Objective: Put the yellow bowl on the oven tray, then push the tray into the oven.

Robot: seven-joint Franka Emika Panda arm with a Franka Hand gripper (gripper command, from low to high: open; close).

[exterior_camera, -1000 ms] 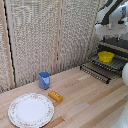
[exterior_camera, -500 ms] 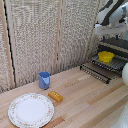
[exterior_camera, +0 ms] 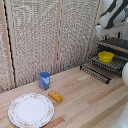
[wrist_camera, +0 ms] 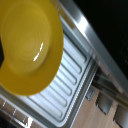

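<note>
Yellow dish [exterior_camera: 105,56] upright, seemingly resting on baking sheet [exterior_camera: 116,64] before oven [exterior_camera: 118,45].

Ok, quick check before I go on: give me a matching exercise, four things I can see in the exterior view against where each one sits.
Things:
1. yellow dish
2. blue cup
3. orange-yellow block
4. white patterned plate

Places:
A. on the table near the slatted screen, beyond the block
B. table corner at the exterior view's lower left
C. on the baking sheet at the oven
D. flat on the table to the right of cup and plate

Pairs: 1-C, 2-A, 3-D, 4-B
</note>
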